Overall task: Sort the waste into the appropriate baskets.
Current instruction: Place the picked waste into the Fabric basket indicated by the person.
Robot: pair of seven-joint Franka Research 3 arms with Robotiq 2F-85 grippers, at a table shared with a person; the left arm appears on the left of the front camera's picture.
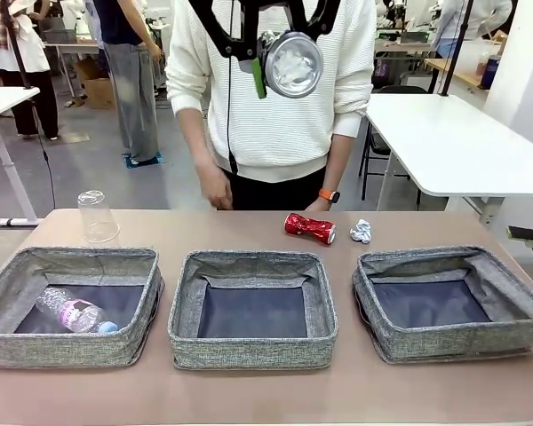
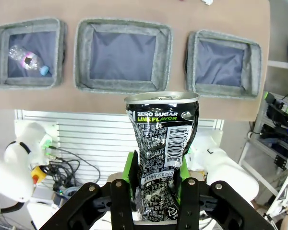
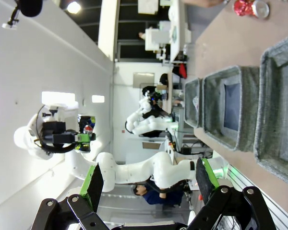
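My left gripper point(image 2: 156, 191) is shut on a crushed dark can point(image 2: 163, 153), held high over the table; in the front view the can's round end point(image 1: 291, 64) faces the camera. Three grey baskets sit in a row below: left point(image 1: 71, 262), middle point(image 1: 249, 351), right point(image 1: 444, 342). A clear bottle point(image 1: 71, 312) with a pinkish label lies in the left basket. Behind the baskets are an upturned clear cup point(image 1: 97, 216), a crushed red can point(image 1: 309, 228) and a white paper ball point(image 1: 361, 232). My right gripper point(image 3: 150, 184) is open and holds nothing, off the table's right end.
A person in a white sweater stands at the far edge, one hand point(image 1: 216, 189) hanging near the table and a wrist with an orange watch point(image 1: 329, 195) by the red can. A white table point(image 1: 453, 151) stands at the back right.
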